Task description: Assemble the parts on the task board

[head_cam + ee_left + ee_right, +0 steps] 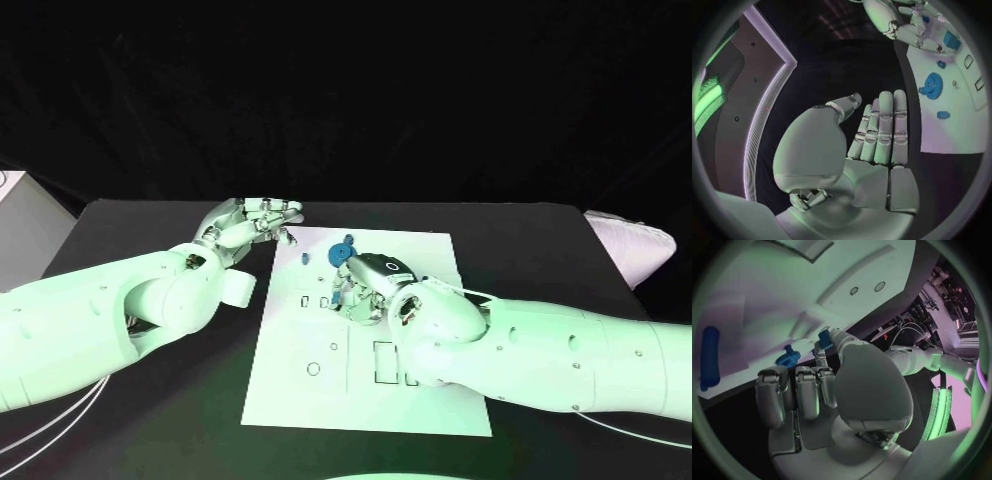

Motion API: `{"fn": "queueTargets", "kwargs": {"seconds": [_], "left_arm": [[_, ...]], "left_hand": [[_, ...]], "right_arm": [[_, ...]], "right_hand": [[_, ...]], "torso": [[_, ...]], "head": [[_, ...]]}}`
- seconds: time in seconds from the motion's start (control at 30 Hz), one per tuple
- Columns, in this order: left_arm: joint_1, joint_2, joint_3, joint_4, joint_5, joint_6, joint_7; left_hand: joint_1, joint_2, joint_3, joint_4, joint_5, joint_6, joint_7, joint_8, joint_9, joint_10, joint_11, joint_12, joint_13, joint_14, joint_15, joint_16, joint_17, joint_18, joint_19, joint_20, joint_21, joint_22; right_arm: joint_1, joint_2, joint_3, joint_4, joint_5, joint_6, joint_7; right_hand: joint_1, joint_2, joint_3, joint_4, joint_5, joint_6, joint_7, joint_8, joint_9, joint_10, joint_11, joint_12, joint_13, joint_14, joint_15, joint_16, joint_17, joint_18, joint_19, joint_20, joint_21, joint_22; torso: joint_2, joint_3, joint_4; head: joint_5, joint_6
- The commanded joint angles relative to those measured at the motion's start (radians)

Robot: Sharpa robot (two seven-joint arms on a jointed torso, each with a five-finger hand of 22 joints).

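The white task board (325, 385) lies in the middle of the table. My right hand (371, 283) hovers low over its far half, fingers curled in. In the right wrist view the thumb and a fingertip pinch a small blue part (824, 338) above the board (767, 300). A round blue part (342, 252) lies just beyond that hand, also seen as a blue disc (932, 84). My left hand (254, 221) is raised off the board's far left corner, its fingers (882, 127) straight and holding nothing.
A long blue peg (709, 365) and a small toothed blue piece (787, 358) lie on the board near my right hand. More small blue pieces (942, 115) dot the board. Rectangular slots (387, 362) mark its near half. Black table (173, 440) surrounds it.
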Motion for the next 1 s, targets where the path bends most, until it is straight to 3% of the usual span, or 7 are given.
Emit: {"fn": "queueTargets", "kwargs": {"seconds": [0.03, 0.2, 0.4, 1.0], "left_arm": [[0.001, 0.002, 0.0, 0.001, 0.0, 0.018, 0.003], [0.001, 0.002, 0.0, 0.001, 0.0, 0.019, 0.002], [0.001, 0.001, 0.0, 0.001, -0.001, 0.02, 0.001], [0.0, -0.001, 0.0, 0.002, -0.001, 0.024, -0.002]], "left_hand": [[-0.009, 0.004, 0.005, -0.003, 0.001, -0.009, 0.0, -0.003, 0.001, -0.004, 0.001, 0.0, 0.001, -0.005, 0.001, 0.007, -0.001, 0.012, -0.008, 0.002, 0.004, 0.002], [-0.009, 0.005, 0.006, -0.004, 0.001, -0.008, 0.0, -0.002, 0.002, -0.003, 0.0, 0.0, 0.001, -0.005, 0.0, 0.008, -0.002, 0.013, -0.009, 0.002, 0.007, 0.003], [-0.009, 0.005, 0.006, -0.004, 0.001, -0.008, 0.0, -0.002, 0.002, -0.003, 0.0, 0.0, 0.001, -0.005, 0.0, 0.008, -0.002, 0.013, -0.009, 0.002, 0.007, 0.003], [-0.009, 0.005, 0.006, -0.004, 0.001, -0.008, 0.0, -0.002, 0.002, -0.003, 0.0, 0.0, 0.001, -0.005, 0.0, 0.008, -0.002, 0.013, -0.009, 0.002, 0.007, 0.003]], "right_arm": [[-0.005, 0.008, 0.0, -0.004, -0.068, -0.003, -0.026], [-0.011, 0.018, 0.0, -0.012, -0.076, 0.0, -0.021], [-0.018, 0.026, 0.0, -0.021, -0.085, -0.001, -0.011], [-0.026, 0.036, -0.002, -0.041, -0.139, -0.003, -0.016]], "right_hand": [[-0.008, -0.002, 0.001, 0.004, 0.005, 0.02, -0.025, 0.005, 0.035, 0.059, -0.007, 0.003, 0.207, 0.106, -0.007, 0.004, 0.263, -0.014, 0.105, -0.005, 0.005, 0.263], [-0.009, -0.005, 0.001, 0.003, 0.008, 0.018, -0.025, 0.006, 0.035, 0.058, -0.007, 0.001, 0.206, 0.106, -0.007, 0.004, 0.263, -0.014, 0.105, -0.005, 0.005, 0.263], [-0.009, -0.009, 0.001, 0.001, 0.009, 0.015, -0.024, 0.006, 0.034, 0.054, -0.007, -0.002, 0.202, 0.106, -0.007, 0.004, 0.263, -0.014, 0.105, -0.006, 0.005, 0.263], [-0.005, -0.016, 0.004, -0.005, 0.013, 0.011, -0.024, 0.007, 0.034, 0.052, -0.007, -0.006, 0.199, 0.106, -0.007, 0.004, 0.263, -0.014, 0.105, -0.006, 0.005, 0.263]], "torso": [[0.001, 0.002, 0.0019], [0.001, 0.0013, 0.0018], [0.002, 0.0031, 0.0007], [0.001, 0.0018, 0.0009]], "head": [[0.001, -0.003], [0.003, -0.008], [0.007, -0.012], [0.01, -0.018]]}}
